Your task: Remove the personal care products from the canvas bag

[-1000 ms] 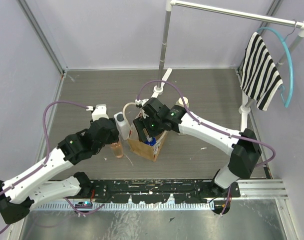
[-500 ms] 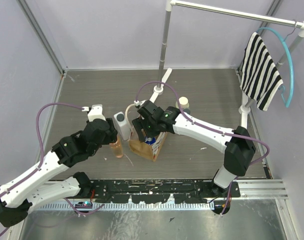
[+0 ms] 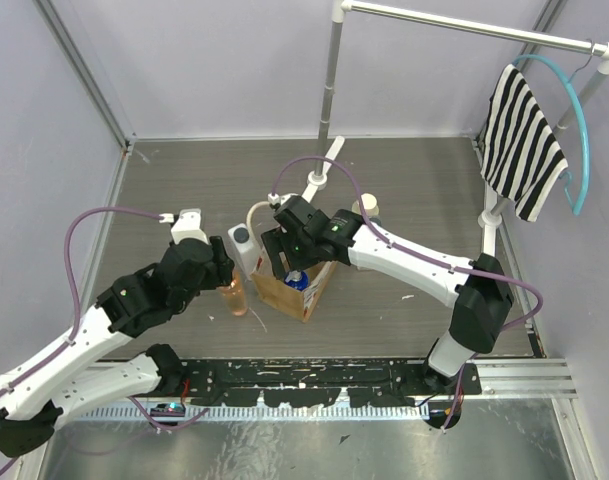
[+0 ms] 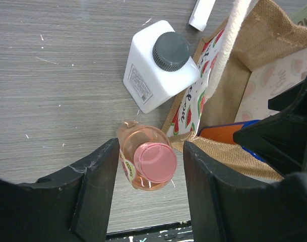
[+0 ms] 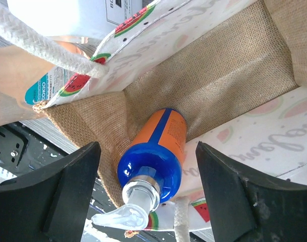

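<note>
The canvas bag (image 3: 309,297) stands mid-table, its inside showing in the right wrist view (image 5: 213,75). A blue-capped orange bottle (image 5: 156,151) with a clear pump lies inside it. My right gripper (image 5: 147,151) is open above the bag (image 3: 289,262), one finger on each side of that bottle, not touching it. The peach-orange bottle with pink cap (image 4: 148,162) stands on the table left of the bag (image 3: 234,298). My left gripper (image 4: 150,148) is open around it, not touching. The white squarish bottle (image 4: 156,65) stands beside it (image 3: 246,250). A cream bottle (image 3: 366,207) stands behind the right arm. The clear bottle is hidden.
A clothes rack post (image 3: 330,90) rises behind the bag, with white feet (image 3: 324,170) on the table. A striped cloth (image 3: 524,140) hangs on a blue hanger at the right. A black rail (image 3: 314,375) runs along the near edge. Walls close in left and back.
My left gripper has hardly moved, leaving the peach bottle standing. My right gripper has stayed over the bag's opening.
</note>
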Available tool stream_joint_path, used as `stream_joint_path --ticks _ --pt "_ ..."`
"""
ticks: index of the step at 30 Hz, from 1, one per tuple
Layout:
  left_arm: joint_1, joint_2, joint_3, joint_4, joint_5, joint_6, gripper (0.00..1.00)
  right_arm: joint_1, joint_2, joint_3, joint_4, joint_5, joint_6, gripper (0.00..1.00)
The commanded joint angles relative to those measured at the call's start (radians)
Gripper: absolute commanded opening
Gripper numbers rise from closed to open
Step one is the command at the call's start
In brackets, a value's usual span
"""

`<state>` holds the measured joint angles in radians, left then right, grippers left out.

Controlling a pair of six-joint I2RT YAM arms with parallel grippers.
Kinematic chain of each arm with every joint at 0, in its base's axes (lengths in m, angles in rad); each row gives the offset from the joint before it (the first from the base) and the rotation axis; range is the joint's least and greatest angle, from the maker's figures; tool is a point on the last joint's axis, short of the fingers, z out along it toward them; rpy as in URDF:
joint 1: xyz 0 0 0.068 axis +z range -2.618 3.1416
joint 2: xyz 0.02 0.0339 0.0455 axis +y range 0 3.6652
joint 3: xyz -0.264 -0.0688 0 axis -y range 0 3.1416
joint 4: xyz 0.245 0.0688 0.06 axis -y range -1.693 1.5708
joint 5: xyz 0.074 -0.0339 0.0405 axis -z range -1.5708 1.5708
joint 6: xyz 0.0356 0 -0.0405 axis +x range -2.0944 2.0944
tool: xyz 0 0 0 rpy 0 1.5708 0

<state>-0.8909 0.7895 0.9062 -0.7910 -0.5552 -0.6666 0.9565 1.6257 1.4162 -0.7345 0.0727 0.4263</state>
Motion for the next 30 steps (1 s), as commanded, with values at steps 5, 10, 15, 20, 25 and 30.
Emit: stream_joint_path --ticks 5,10,15,20,25,30 --pt "0.0 -0.038 0.002 -0.004 -0.005 0.002 0.61 0.006 0.015 0.049 0.0 0.041 0.031 0.82" --pt "0.001 -0.041 -0.005 -0.005 -0.004 0.002 0.62 0.007 0.055 0.055 -0.061 0.068 0.038 0.82" --pt "0.001 -0.044 -0.012 -0.009 -0.003 0.0 0.63 0.015 0.051 0.025 -0.108 0.071 0.029 0.82" --pt "0.0 -0.041 -0.022 0.002 -0.005 -0.004 0.64 0.041 0.054 0.027 -0.163 0.048 -0.011 0.82" --pt "0.001 -0.021 -0.02 0.003 -0.001 -0.005 0.64 0.061 0.096 0.069 -0.23 0.016 -0.053 0.71" --pt "0.001 -0.024 -0.005 -0.022 -0.007 -0.008 0.64 0.062 0.11 0.085 -0.217 0.02 -0.065 0.45"
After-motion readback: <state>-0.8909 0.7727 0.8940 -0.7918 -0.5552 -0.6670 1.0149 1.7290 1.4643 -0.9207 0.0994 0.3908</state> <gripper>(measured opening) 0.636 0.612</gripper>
